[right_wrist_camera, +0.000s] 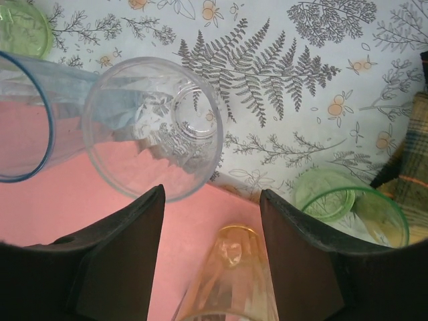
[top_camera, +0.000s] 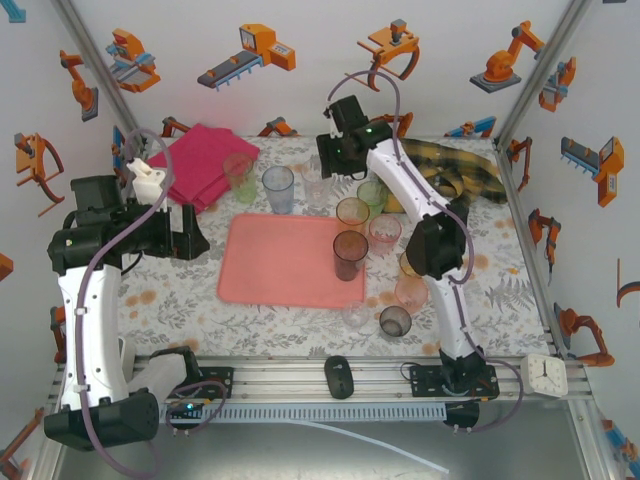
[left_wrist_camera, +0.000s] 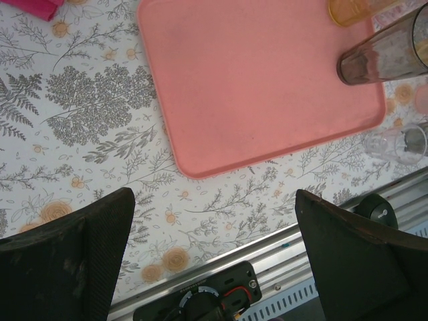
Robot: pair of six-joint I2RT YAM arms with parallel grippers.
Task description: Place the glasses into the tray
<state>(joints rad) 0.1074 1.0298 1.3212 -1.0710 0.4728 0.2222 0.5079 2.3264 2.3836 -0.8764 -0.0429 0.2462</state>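
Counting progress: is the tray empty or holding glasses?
Holding: at least one dark glass stands upright on the tray, inside its right rim.

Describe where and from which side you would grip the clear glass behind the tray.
Probably its rim, from straight above: the clear glass stands upright, mouth open, so the half-open right end effector could pinch the wall, one finger inside. The blue glass stands close, crowding a sideways approach.

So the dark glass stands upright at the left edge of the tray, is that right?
Not quite: the top view shows the dark glass standing upright at the right edge of the tray, not the left.
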